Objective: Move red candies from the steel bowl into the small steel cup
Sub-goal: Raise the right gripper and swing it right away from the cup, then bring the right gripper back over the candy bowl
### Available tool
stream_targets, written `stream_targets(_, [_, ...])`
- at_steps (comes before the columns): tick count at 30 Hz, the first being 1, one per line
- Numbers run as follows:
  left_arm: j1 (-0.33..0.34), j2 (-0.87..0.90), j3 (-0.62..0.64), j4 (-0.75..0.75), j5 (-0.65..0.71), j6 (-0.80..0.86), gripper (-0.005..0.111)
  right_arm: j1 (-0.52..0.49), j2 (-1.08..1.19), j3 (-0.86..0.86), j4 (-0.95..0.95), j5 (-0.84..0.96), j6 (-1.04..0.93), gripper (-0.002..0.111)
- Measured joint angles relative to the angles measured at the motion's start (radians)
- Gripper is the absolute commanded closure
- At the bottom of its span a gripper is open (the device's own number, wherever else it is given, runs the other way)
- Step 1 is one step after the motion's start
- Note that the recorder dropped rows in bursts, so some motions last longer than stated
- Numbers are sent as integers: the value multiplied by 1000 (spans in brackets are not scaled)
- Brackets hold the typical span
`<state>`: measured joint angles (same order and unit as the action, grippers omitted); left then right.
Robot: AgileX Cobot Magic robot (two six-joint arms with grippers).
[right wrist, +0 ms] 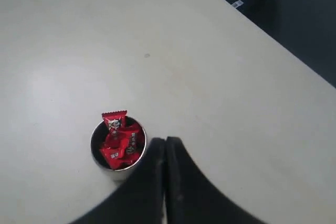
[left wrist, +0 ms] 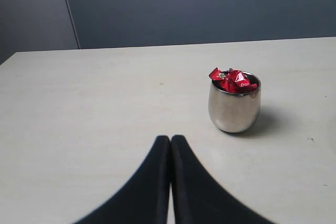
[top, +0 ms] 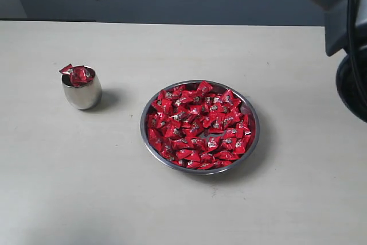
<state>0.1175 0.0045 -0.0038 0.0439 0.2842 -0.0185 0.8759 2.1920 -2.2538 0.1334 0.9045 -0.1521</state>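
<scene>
**Operator:** Where does everything sit?

**Spotter:** Most of your small, shiny, pillow-shaped red candies [top: 198,127] are heaped in the wide, shallow polished steel bowl [top: 257,133] near the middle of the pale desk [top: 172,50]. A few fill the small rounded steel cup [top: 82,93] toward the desk's left edge, well apart from the bowl. One pokes over its rim.

**Operator:** And the grippers?

**Spotter:** Your left gripper [left wrist: 170,142] has its black fingers pressed together with nothing between them, well above the desk and facing the cup [left wrist: 233,109]. Your right gripper [right wrist: 166,142] looks down on the cup [right wrist: 118,150], and its jaws are also closed on nothing.

**Operator:** How will a candy handle?

**Spotter:** I'd judge them light, with crinkly, slick wrappers that slide off each other and off the pads. Pinch one across its plump middle, not by the crimped ends, which would likely fold and slip. Choose one lying on top of the heap, away from the bowl's rim, so you don't drag its neighbours. The cup looks nearly full and easy to nudge, so release from directly above it.
</scene>
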Motion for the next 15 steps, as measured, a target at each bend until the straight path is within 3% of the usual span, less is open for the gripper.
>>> stream_targets(15, [0,0,0,0,0,0,106,-169,-131,0,24,35,-7,109])
